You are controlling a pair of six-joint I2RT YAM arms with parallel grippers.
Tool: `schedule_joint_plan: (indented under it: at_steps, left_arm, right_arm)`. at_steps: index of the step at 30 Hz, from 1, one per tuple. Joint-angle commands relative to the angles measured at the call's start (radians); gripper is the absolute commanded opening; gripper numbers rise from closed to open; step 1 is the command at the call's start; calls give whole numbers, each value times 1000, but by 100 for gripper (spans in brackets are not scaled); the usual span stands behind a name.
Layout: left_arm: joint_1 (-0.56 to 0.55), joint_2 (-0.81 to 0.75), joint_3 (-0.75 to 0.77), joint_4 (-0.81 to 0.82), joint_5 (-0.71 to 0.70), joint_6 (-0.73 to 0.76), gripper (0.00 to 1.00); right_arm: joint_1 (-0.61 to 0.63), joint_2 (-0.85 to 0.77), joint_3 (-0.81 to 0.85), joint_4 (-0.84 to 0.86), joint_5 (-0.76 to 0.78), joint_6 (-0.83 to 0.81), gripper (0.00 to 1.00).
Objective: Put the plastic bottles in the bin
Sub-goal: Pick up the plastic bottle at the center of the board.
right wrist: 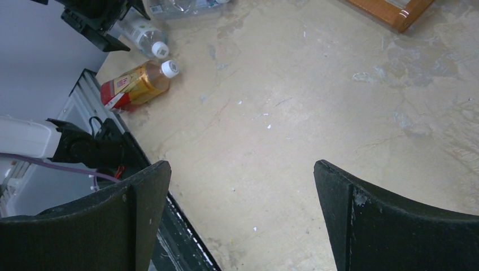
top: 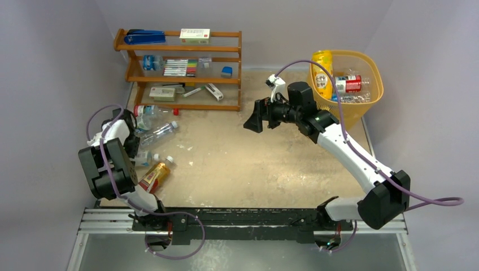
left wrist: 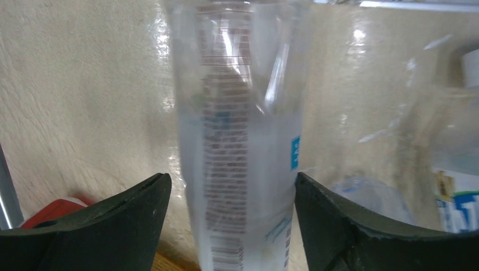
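— From overhead, where are the bottles?

— A yellow bottle [top: 323,70] and a red-labelled bottle [top: 350,83] lie in the bin [top: 375,76], at the far right corner of the worktop [top: 254,169]. The rest lie on the left, in front of the wooden shelf [top: 178,76]. There's a long see-through bottle [top: 159,132], and an amber bottle [top: 155,176] nearest the rail. The left claw [top: 134,145] is down among them, but from up here I can't make out its fingers.

— And the right claw [top: 254,119]?

— Out over the middle, just left of the bin, with nothing in it.

— Does the left wrist camera help?

— Yes. The left claw [left wrist: 233,183] has a clear bottle [left wrist: 243,113] between its fingers, with the tips right at the bottle's sides. I can't tell whether it's pinching or only straddling it.

— And the right wrist camera?

— The right claw [right wrist: 242,169] is spread wide over bare worktop [right wrist: 316,113]. Farther off you see the amber bottle [right wrist: 135,84], and its white cap and red label show plainer here. It also catches a corner of the shelf [right wrist: 395,11].
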Motion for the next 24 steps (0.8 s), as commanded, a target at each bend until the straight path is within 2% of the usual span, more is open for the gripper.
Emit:
schedule_joint_plan:
  at_steps: [1, 9, 16, 19, 24]
  left_arm:
    - [8, -24, -58, 64, 8, -17, 73]
    - [8, -76, -74, 95, 37, 13, 53]
    - [-15, -164, -17, 102, 126, 71, 49]
    - [-67, -198, 33, 107, 178, 115, 48]
    - [-234, -236, 140, 71, 195, 169, 48]
  right_arm:
    - [11, -1, 21, 45, 12, 7, 100]
    - [12, -11, 3, 56, 15, 7, 100]
    - [15, -13, -4, 66, 12, 13, 100]
    - [18, -12, -1, 70, 15, 16, 100]
    - [20, -14, 3, 69, 24, 17, 100]
